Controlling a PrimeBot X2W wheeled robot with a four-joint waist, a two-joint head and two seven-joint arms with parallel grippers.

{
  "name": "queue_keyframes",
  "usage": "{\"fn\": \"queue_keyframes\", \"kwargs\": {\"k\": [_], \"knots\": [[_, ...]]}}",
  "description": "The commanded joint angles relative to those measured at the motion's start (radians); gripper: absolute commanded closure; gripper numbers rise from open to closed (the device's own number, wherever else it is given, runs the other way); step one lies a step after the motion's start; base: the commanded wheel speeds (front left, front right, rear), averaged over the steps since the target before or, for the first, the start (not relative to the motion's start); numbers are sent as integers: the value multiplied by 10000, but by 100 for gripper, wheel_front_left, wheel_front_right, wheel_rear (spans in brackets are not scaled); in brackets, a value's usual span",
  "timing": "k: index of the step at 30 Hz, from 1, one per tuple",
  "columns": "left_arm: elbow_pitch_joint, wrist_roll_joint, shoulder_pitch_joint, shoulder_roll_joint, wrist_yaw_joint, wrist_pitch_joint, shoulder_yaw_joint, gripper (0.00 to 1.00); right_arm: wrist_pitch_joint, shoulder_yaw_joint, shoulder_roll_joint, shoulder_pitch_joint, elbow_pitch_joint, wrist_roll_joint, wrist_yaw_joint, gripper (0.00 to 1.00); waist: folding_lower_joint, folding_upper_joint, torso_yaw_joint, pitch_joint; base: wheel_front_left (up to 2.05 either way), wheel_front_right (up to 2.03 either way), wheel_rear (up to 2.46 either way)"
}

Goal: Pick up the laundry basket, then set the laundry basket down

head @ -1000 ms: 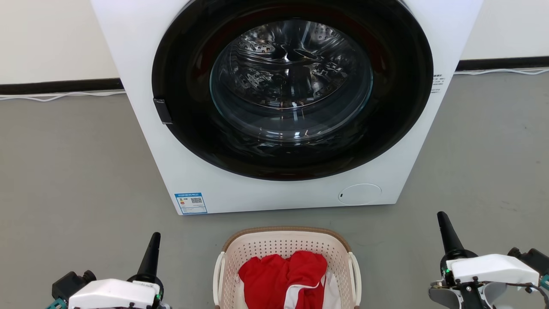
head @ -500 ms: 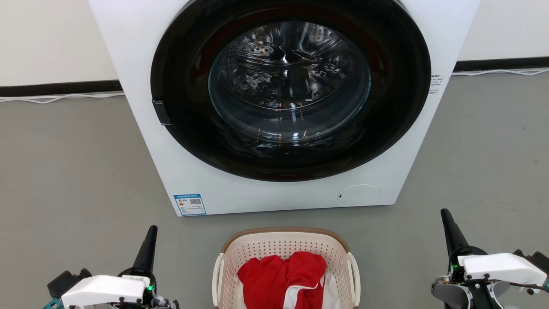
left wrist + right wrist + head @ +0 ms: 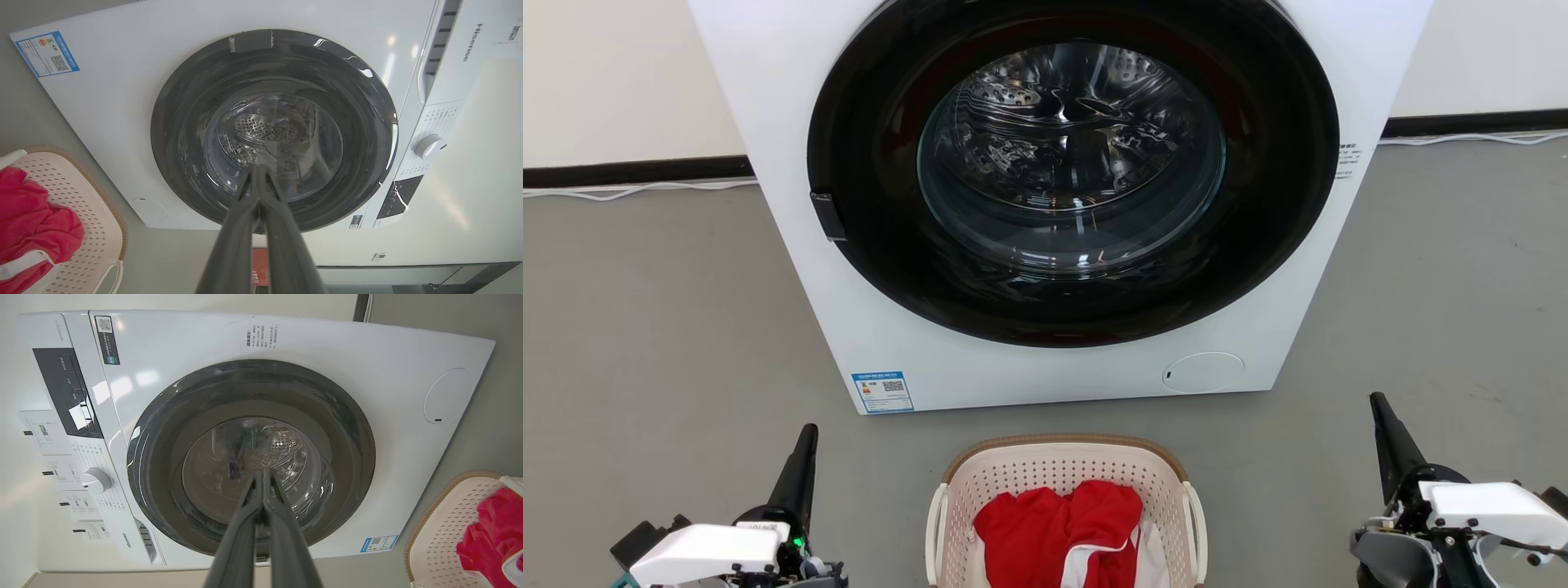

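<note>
Two pincers clamped shut, empty: left pincer, right pincer, flanking | laundry basket upright on floor just before washing machine | handles left and right | near end cropped, long axis unclear

The laundry basket sits on the grey floor just before the front-loading washing machine, with red clothing inside. The left gripper and right gripper flank it, well apart, fingers pressed together.

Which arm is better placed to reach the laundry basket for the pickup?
Left, marginally: the left gripper stands nearer the laundry basket than the right gripper does. Both are shut and apart from it.
</note>
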Motion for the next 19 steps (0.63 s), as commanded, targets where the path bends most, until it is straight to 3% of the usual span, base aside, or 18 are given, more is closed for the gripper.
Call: {"fn": "queue_keyframes", "kwargs": {"k": [1,7,19], "knots": [[-336,-304,-544,92,-60,78,358,100,144,168,-11,-119,-395,334,70,100,0,-1,-4,-3,0,0,0],[-395,-862,-569,74,-63,247,471,100,314,92,-3,-108,-491,959,73,100,-1,-1,-21,-18,0,0,0],[-395,-860,-569,72,-63,249,474,100,313,93,-3,-108,-491,959,73,100,-1,-1,-21,-18,0,0,0]]}}
